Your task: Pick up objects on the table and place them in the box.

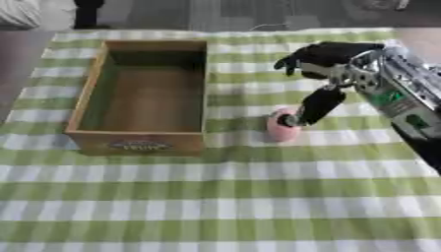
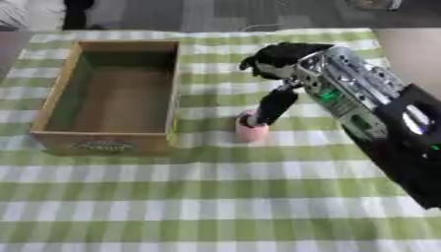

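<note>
Right hand [image 1: 323,56] reaches in from the right, held above the green-and-white checked tablecloth [image 1: 224,197]; fingers curled, thumb angled down with its tip touching the top of a small pink rounded object [image 1: 281,129]. It is not pinched. Object sits on the cloth just right of the wooden box [image 1: 142,96], near its front corner.

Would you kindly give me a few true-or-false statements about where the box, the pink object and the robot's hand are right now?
1. The open wooden box holds nothing. True.
2. The small pink rounded object lies inside the box. False: it sits on the green checked tablecloth, to the box's right.
3. The right hand reaches down to the pink object. True.
4. The left hand is holding the box. False: no left hand shows.
</note>
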